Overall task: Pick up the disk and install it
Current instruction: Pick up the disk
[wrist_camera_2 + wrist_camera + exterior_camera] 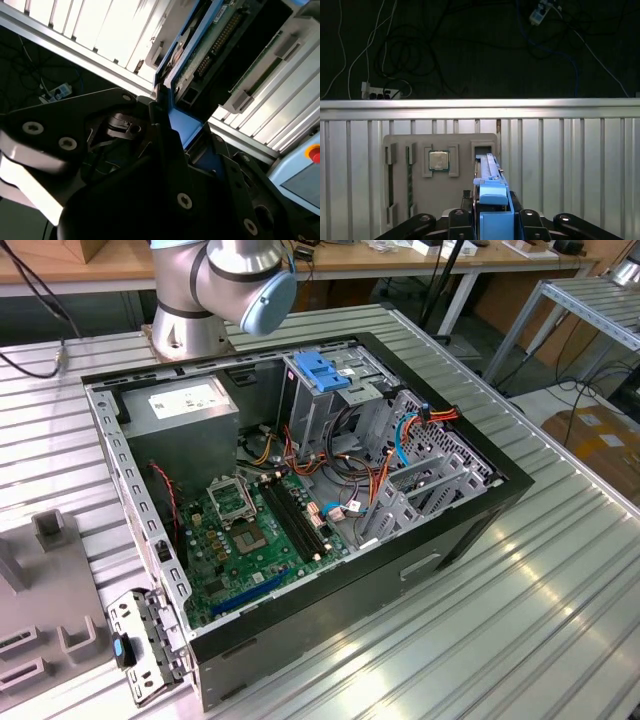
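The disk [488, 167] stands on edge, a silver drive with blue side rails and a blue end tab [493, 197]. Its far end reaches the slot of a grey holder plate [445, 150]; I cannot tell whether it still rests in that slot. My gripper [493, 212] is shut on the blue tab end, one black finger on each side. In the second wrist view the disk [210, 45] shows its green circuit-board side and a blue rail, and my gripper [182, 127] clamps the blue end.
An open computer case [300, 490] lies on the ribbed metal table [520, 620], with a motherboard, cables and a drive cage holding a blue bracket [322, 370]. The grey holder plate [40, 610] also carries a processor chip [439, 160]. The arm's base [215, 290] stands behind the case.
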Controlling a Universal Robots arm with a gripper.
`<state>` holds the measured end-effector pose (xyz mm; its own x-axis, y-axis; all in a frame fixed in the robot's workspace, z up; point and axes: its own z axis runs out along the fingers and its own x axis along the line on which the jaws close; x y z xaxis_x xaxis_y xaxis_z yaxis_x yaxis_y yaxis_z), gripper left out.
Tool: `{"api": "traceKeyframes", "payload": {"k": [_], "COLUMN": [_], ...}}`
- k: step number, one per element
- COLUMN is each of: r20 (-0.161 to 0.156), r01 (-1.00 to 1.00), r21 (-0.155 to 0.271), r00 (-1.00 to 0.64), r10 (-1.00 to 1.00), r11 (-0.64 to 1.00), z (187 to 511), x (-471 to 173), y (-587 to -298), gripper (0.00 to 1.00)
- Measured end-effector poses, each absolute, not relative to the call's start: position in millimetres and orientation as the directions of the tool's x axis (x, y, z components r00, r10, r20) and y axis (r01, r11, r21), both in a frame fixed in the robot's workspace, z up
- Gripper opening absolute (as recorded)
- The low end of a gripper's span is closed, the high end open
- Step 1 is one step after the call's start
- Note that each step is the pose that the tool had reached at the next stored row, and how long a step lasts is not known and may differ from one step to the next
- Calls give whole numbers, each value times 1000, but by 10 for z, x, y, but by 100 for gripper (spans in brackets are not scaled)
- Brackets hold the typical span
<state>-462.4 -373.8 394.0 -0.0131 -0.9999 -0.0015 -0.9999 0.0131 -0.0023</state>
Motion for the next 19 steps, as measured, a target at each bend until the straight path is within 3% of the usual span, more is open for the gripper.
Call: {"api": "traceKeyframes", "payload": {"k": [19], "r20": [-2], "r01": [-1000], "r21": [-2], "r00": [-13], "r10": [-1000], "r11": [13], "z": [4447], "x": [-4624], "y": [-3738], "gripper": [37]}}
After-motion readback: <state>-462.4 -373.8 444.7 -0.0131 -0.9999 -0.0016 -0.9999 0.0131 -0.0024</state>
